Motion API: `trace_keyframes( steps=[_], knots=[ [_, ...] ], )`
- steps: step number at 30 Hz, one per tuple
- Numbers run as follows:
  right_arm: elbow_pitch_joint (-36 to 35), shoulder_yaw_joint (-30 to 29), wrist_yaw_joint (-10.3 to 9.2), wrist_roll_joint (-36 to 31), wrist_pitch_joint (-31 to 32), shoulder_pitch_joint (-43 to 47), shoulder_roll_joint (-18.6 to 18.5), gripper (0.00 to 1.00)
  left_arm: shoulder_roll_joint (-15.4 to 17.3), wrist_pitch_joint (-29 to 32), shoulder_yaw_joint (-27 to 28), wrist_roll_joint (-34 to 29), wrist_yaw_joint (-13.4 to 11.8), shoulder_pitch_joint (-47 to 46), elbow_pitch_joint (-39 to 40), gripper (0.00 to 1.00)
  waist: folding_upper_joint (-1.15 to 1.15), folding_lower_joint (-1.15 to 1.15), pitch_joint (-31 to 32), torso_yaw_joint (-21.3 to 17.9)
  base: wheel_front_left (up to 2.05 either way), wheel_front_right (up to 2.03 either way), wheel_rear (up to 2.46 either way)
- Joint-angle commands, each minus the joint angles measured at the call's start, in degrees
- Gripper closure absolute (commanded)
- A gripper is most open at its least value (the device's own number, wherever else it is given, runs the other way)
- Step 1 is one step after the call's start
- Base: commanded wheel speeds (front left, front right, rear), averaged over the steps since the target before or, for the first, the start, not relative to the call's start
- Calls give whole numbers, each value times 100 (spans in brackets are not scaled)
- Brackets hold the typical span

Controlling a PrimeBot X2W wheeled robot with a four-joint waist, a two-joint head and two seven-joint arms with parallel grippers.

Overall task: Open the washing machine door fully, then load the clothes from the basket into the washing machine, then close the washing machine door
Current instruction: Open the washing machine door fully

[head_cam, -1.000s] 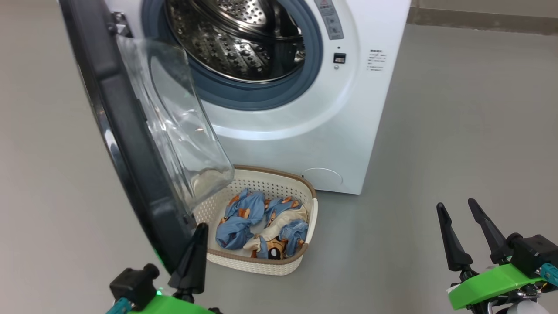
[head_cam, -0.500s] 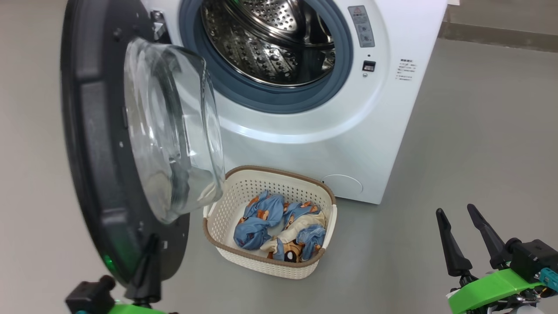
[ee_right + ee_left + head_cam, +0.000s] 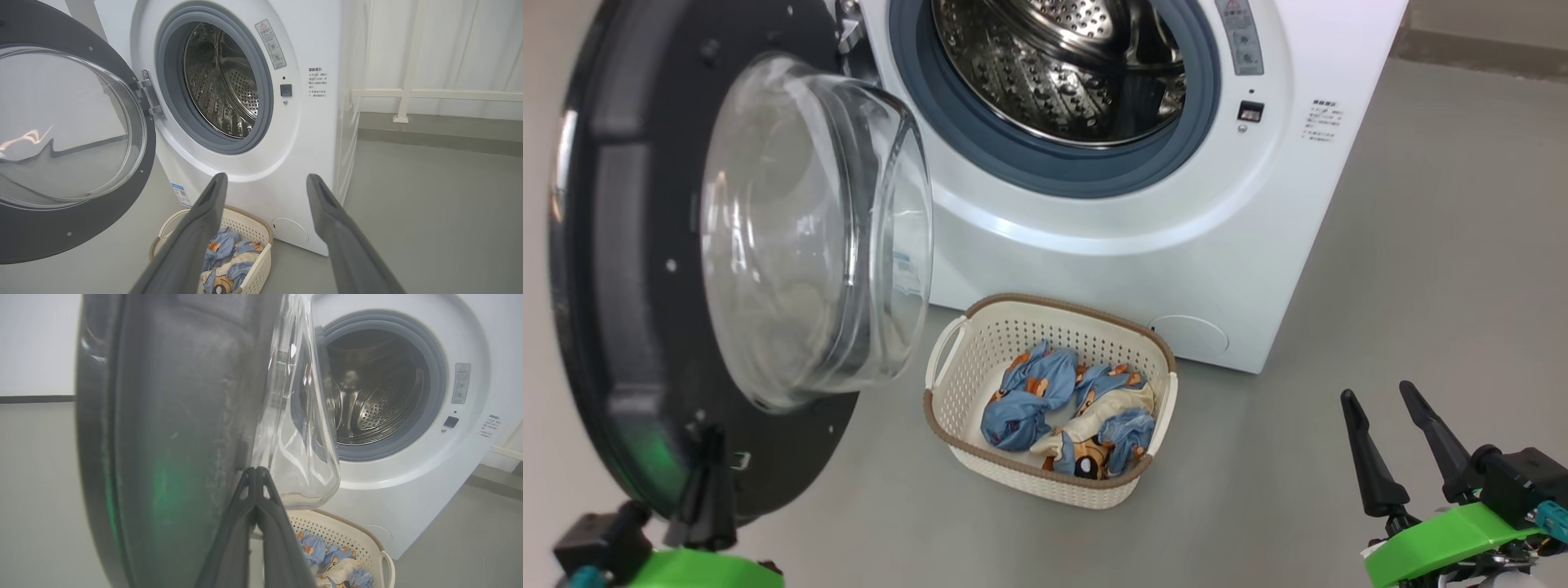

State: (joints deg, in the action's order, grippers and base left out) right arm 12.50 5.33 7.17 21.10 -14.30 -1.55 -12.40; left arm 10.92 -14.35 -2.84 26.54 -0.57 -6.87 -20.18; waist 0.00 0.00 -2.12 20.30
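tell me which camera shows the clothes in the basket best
The head view: the clothes lie whole and unblocked in the basket. The left wrist view catches part of them at its bottom edge, beside the shut left pincer. The right wrist view has the open right pincer partly covering them.

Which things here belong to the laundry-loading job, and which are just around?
Job: washing machine, washing machine door, basket, clothes, left gripper (shut, at the door), right gripper (open).
Just around: white rail beside the machine.

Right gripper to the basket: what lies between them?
Bare grey floor, seen in the head view, separates the open right gripper from the basket.
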Motion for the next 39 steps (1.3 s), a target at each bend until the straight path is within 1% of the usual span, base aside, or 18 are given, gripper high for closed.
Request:
trace_keyframes(
  steps=[1,8,13,19,31,39],
  knots=[
    [-161,90,32,-15,-70,-59,-123,0,250,-38,310,-1,-90,-305,68,100,0,0,-66,35,0,0,0],
    [-185,88,32,-25,-70,-170,-222,0,391,-51,532,52,-149,-584,-241,100,0,0,-290,91,0,0,0],
    [-210,58,32,-38,-70,-213,-273,0,433,-60,700,44,-170,-776,-434,100,0,0,-448,155,0,0,0],
    [-208,69,32,-27,-70,-356,-370,0,488,-63,1070,-27,-160,-1027,-632,100,0,0,-637,194,0,0,0],
    [-277,96,32,-38,-70,-586,-544,0,693,-64,1793,-305,-47,-1538,-1148,100,0,0,-996,187,0,0,0],
    [-292,101,32,-39,-70,-798,-689,0,880,-64,2413,-388,123,-2028,-1671,100,0,0,-1325,134,0,0,0]
  ],
)
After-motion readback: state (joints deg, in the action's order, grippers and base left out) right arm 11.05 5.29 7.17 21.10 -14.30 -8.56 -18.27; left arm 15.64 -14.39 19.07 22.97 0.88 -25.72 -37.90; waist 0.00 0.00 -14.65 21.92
